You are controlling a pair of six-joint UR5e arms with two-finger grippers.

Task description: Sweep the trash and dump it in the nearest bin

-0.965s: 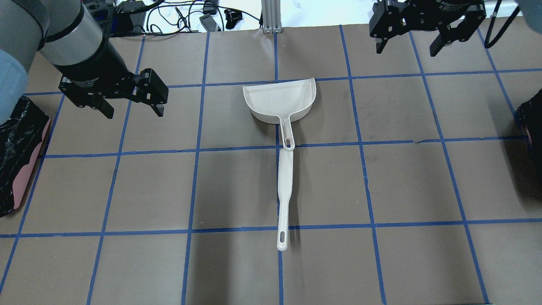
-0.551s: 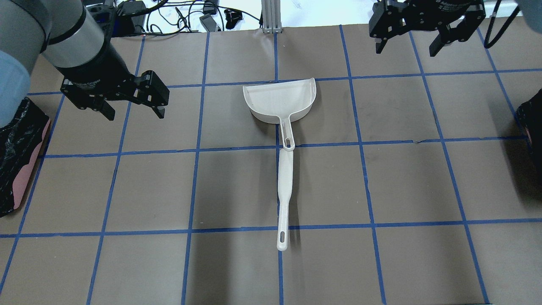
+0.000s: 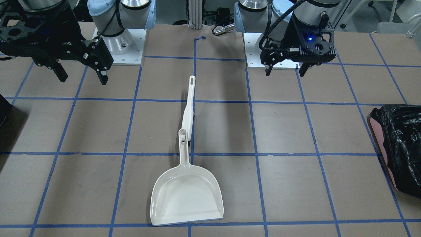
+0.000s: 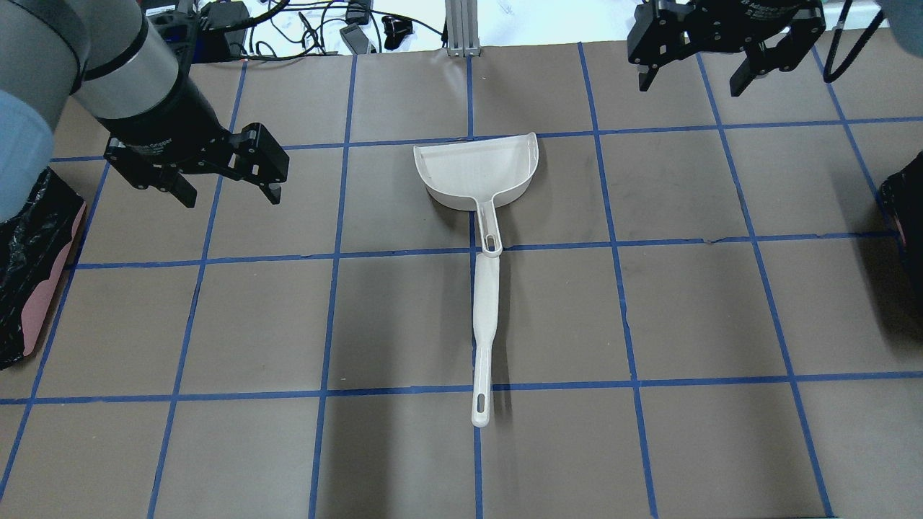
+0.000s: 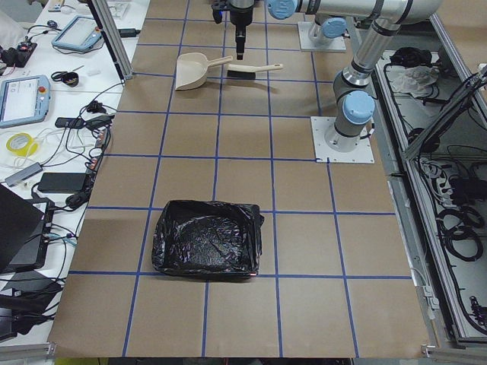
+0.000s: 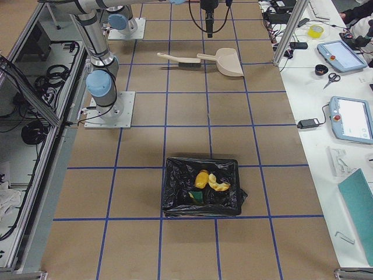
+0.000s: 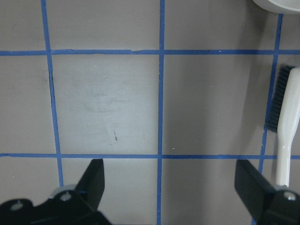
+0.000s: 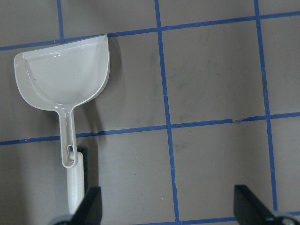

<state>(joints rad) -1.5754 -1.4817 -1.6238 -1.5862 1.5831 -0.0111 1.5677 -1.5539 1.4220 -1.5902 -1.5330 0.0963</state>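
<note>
Left gripper (image 4: 231, 189) and right gripper (image 4: 689, 81), both aloft, jaws wide apart.

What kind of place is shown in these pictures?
Probably a robotics laboratory or test cell: a left arm and a right arm are bolted to a table with a blue tape grid, and a control pendant and loose cables lie beside it.

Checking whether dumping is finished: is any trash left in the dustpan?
No, the white dustpan shows a bare inside, with no piece lying in it.
</note>
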